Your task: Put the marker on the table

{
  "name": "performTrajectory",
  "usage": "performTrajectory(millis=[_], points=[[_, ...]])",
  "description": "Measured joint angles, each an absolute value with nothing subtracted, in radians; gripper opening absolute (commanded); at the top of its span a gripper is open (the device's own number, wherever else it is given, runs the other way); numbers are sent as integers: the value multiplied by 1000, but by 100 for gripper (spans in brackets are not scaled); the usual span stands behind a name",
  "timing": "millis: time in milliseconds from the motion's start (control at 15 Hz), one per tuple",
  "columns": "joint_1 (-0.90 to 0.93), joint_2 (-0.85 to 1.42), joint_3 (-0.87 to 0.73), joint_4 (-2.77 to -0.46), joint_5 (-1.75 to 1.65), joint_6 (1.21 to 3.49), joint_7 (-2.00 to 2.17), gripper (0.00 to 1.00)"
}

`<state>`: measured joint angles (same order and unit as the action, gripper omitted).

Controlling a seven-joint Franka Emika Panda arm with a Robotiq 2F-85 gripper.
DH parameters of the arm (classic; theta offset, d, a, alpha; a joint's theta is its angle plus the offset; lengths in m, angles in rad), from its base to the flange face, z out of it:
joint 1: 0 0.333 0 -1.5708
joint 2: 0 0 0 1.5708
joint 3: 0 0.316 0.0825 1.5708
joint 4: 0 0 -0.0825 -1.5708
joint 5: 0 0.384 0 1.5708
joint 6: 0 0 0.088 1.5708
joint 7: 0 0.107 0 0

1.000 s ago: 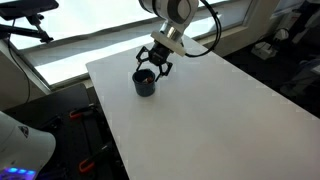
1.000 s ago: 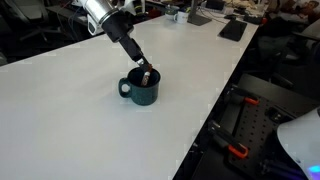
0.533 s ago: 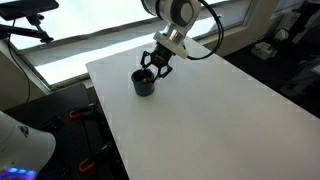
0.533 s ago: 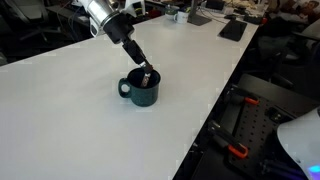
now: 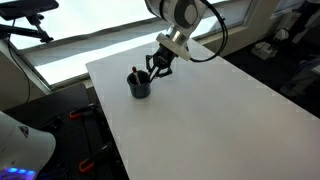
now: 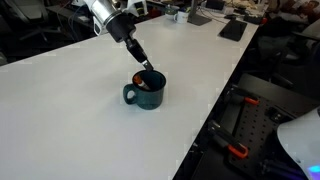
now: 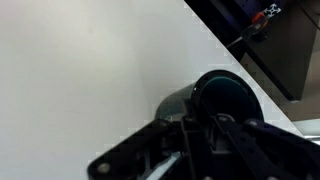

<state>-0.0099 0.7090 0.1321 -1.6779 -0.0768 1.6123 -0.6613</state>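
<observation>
Exterior view: black gripper (image 6: 144, 68) is seen clamped, apparently on rim of dark round cup, thin dark-orange marker (image 6: 149, 82) loose inside; reopening is needed next.

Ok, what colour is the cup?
The cup is dark teal, clearest in an exterior view.

Lighting: bright, even daylight; window (image 5: 70, 50) glows at 10 o'clock. Worktop (image 5: 190, 110) white, mild glare, faint soft shadows. Wrist view: fingers (image 7: 192, 140) at 6 o'clock blurred, worktop overexposed. All views coarse and low-resolution.
</observation>
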Motion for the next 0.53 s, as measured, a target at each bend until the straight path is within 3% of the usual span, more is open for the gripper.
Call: performTrajectory(millis=[67,267,333,467,533], points=[[-11,711,132,-1677,-77,1606,-661,36],[-13,719,132,-1671,-77,1597,-660,54],[-13,720,132,-1672,-77,1597,-660,37],[-11,720,132,-1676,-80,1597,-660,53],[-10,720,132,-1677,-80,1597,-660,54]])
